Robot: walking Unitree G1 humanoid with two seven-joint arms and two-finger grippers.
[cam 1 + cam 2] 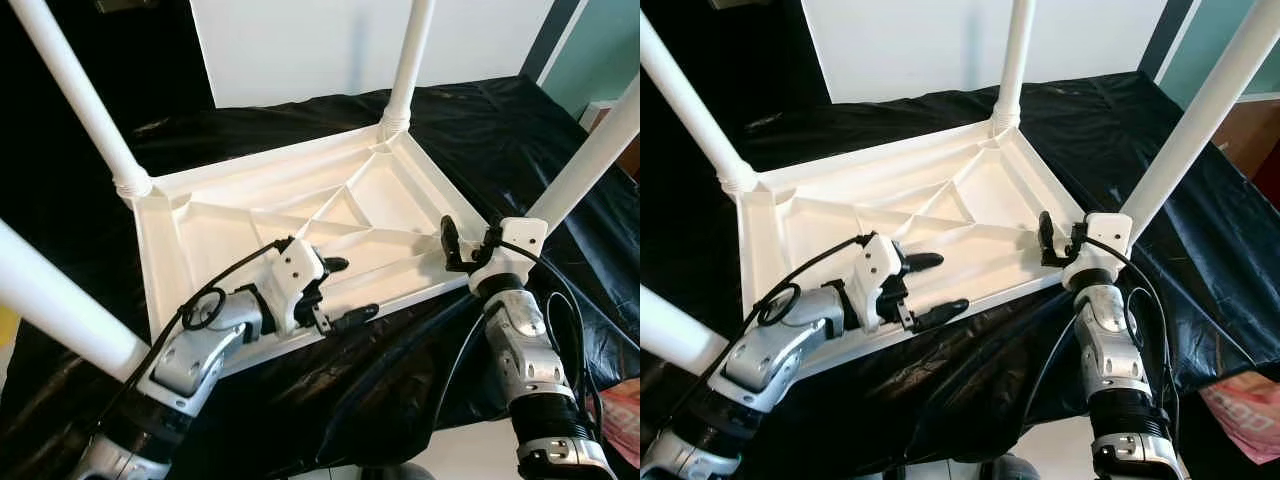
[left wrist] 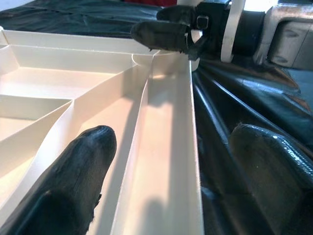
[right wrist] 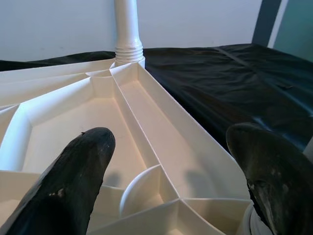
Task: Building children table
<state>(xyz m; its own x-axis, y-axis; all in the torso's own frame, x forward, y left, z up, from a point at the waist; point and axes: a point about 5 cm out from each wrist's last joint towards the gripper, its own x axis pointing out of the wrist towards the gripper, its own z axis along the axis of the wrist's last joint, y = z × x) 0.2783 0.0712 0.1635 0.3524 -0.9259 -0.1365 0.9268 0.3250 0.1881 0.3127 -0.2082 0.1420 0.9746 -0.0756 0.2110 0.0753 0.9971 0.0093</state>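
Left gripper (image 1: 345,292) straddles the upturned table (image 1: 230,195) near rim, fingers spread.

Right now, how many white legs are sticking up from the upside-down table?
4. One far-left leg, one far-right leg, one near-left leg and one near-right leg beside the right gripper. All stand at corners of the upturned tabletop.

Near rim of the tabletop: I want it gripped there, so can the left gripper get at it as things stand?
Probably yes: the left gripper is open astride the rim, one finger either side, nothing between.
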